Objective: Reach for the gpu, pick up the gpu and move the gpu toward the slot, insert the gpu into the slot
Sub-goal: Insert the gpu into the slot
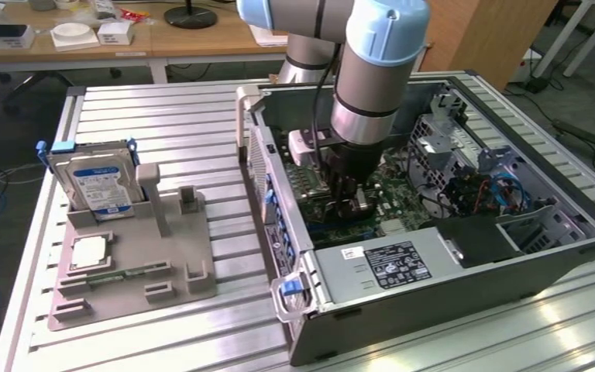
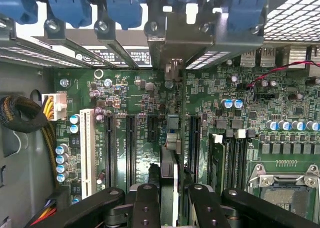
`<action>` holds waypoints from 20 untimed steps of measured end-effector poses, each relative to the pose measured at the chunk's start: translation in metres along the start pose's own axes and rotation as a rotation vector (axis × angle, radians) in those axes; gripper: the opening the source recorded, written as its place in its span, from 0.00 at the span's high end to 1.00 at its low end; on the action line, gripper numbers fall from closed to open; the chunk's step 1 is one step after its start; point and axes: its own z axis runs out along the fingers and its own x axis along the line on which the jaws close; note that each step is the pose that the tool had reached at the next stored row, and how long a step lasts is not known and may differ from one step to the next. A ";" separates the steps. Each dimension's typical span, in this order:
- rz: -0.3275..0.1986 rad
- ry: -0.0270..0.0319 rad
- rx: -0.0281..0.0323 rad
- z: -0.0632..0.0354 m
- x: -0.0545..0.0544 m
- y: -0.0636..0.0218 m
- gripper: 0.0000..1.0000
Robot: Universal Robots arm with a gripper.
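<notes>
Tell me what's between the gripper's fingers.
The gpu, seen edge-on, held over the motherboard; the wrist view shows it.

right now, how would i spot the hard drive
On the exterior view's left, beside the open grey computer case, lies a grey plastic holder tray. At its far end stands the silver boxy hard drive, the only upright item, with a blue-white label and blue side rails.

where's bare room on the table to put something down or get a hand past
Free: the ribbed aluminium tabletop behind the grey plastic parts holder, and the strip between that holder and the open dark computer case. Crowded: inside the case, where the arm's hand grips the thin dark gpu card edge-on over the green motherboard.
</notes>
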 end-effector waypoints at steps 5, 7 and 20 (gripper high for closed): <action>0.000 -0.0015 -0.0024 0.0000 0.000 0.0004 0.73; 0.001 -0.0013 -0.0021 0.0000 0.000 0.0005 0.73; 0.001 -0.0018 -0.0026 -0.0020 0.000 0.0006 0.66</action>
